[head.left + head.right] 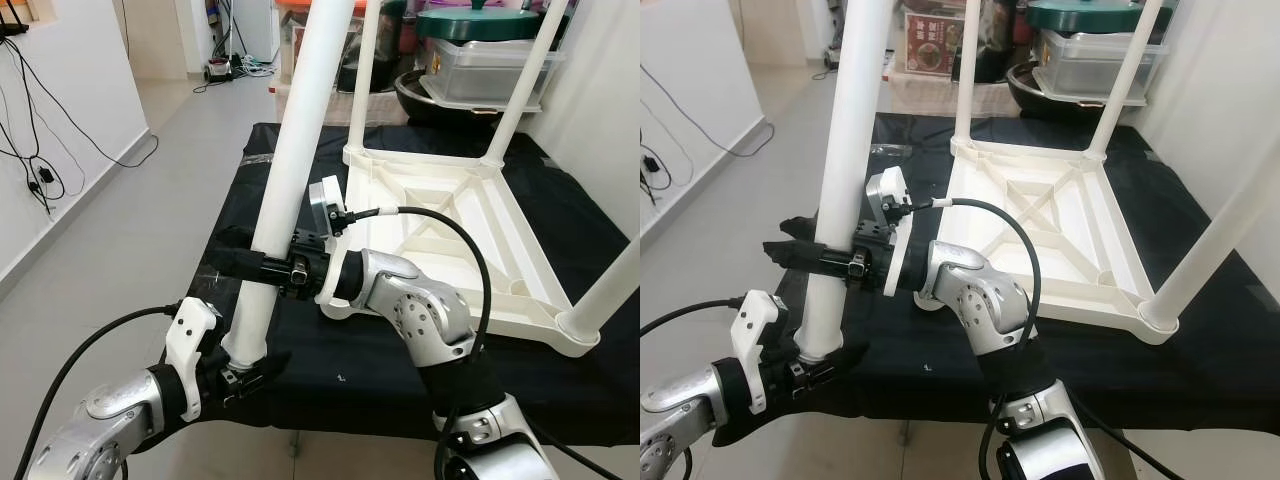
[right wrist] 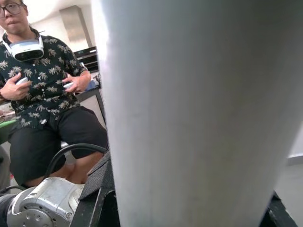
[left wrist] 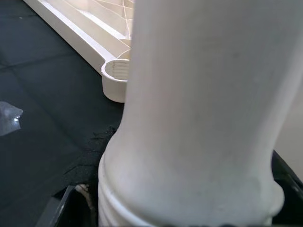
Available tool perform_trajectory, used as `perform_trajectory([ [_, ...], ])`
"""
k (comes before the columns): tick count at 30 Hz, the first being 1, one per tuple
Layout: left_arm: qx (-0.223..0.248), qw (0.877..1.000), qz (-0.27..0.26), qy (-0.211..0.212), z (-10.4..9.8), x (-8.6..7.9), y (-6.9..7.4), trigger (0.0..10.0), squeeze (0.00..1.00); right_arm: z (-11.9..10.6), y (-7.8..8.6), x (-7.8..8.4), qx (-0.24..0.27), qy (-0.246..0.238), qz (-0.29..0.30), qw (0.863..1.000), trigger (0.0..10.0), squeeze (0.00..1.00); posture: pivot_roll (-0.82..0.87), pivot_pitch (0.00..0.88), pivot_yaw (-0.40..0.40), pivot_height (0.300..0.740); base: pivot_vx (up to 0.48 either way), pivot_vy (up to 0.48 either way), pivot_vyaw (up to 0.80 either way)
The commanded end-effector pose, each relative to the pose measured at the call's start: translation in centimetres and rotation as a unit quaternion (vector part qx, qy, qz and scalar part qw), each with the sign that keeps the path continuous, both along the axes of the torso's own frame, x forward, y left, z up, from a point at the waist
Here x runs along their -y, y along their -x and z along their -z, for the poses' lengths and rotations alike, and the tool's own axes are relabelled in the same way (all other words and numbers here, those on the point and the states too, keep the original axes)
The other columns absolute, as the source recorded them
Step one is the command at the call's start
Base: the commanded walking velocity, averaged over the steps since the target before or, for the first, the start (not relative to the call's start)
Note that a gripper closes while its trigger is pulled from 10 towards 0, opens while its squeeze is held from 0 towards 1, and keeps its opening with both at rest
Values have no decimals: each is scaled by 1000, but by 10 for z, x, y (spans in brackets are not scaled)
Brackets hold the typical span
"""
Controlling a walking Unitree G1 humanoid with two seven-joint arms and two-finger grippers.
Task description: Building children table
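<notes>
The white tabletop (image 1: 470, 240) lies upside down on a black cloth (image 1: 560, 370), and three legs already stand up from its corners: two at the far corners (image 1: 362, 75) and one at the near corner on the robot's right (image 1: 608, 300). By that count the table looks about three quarters built.

The fourth leg (image 1: 295, 150) is not yet in. Both arms hold it close to upright, leaning a little, just beside the near edge of the tabletop on the robot's left. The right gripper (image 1: 262, 266) reaches across from the right and its black fingers are closed around the leg's middle. The left gripper (image 1: 243, 372) is below it, clamped on the leg's ribbed bottom end just above the cloth.

The left wrist view shows the ribbed end of the leg close against the camera, and beyond it the open round socket (image 3: 116, 78) at the tabletop's corner, with nothing in it. The socket lies just past the left gripper, near but apart from the leg's end.

What seems left is to carry the leg's bottom end over to that socket, line it up and seat or twist it home, then turn the finished table onto its legs.

A seated person (image 2: 45, 94) shows in the right wrist view, beyond the right gripper, holding small controllers.
</notes>
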State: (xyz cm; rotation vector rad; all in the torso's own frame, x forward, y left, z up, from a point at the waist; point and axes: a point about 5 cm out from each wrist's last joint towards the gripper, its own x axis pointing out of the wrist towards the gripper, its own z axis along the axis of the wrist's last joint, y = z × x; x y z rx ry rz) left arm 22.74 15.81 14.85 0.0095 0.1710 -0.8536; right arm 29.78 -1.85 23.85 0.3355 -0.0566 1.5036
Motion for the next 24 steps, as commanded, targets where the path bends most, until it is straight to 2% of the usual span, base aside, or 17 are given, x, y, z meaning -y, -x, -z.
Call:
perform_trajectory([
  [1,4,999,-12,-33,3,-2,-2,0,0,1,-5,-2,-6,-2,28,1000,10000,1000,51,0,-32,740,0,0,0],
  [2,4,999,-12,-33,3,-2,-2,0,0,1,-5,-2,-6,-2,28,1000,10000,1000,51,0,-32,740,0,0,0],
  [3,3,999,-23,-41,4,-3,-4,2471,0,1,-8,-2,-13,-6,43,999,10000,1000,51,0,-32,740,0,0,0],
  [5,3,999,-23,-41,4,-3,-4,2471,0,1,-8,-2,-13,-6,43,999,10000,1000,51,0,-32,740,0,0,0],
  [6,16,996,-48,-67,5,-6,-9,10000,0,2,-13,-2,-22,-4,79,997,10000,1000,53,0,-35,740,0,0,0],
  [7,16,996,-48,-67,5,-6,-9,10000,0,2,-13,-2,-22,-4,79,997,10000,1000,53,0,-35,740,0,0,0],
  [8,24,993,-82,-85,5,-10,-15,10000,0,3,-16,-2,-29,-4,113,993,10000,137,55,0,-35,740,0,0,0],
  [9,24,993,-82,-85,5,-10,-15,10000,0,3,-16,-2,-29,-4,113,993,10000,137,55,0,-35,740,0,0,0],
  [10,31,983,-142,-110,7,-17,-25,10000,0,5,-21,-1,-55,-9,152,987,10000,0,60,0,-38,740,0,0,0],
  [11,34,974,-185,-127,9,-22,-32,10000,0,6,-23,-1,-75,-14,175,982,10000,0,60,0,-38,740,0,0,0],
  [12,34,974,-185,-127,9,-22,-32,10000,0,6,-23,-1,-75,-14,175,982,10000,0,60,0,-38,740,0,0,0],
  [14,46,959,-234,-152,14,-24,-39,10000,0,9,-21,-3,-112,-28,195,974,10000,0,51,0,-35,740,0,0,0],
  [17,50,957,-237,-157,15,-21,-40,10000,0,10,-17,-5,-125,-36,190,973,10000,0,48,0,-32,740,0,0,0],
  [18,52,956,-240,-160,17,-16,-42,10000,0,12,-14,-7,-137,-42,186,972,10000,0,46,0,-31,740,0,0,0],
  [19,60,958,-228,-163,19,-3,-47,10000,0,14,-8,-13,-154,-52,177,971,10000,0,44,0,-29,740,0,0,0],
  [21,60,958,-228,-163,19,-3,-47,10000,0,14,-8,-13,-154,-52,177,971,10000,0,44,0,-29,740,0,0,0],
  [24,72,961,-212,-165,18,9,-51,10000,0,14,-5,-18,-168,-60,171,969,10000,0,40,0,-28,740,0,0,0],
])
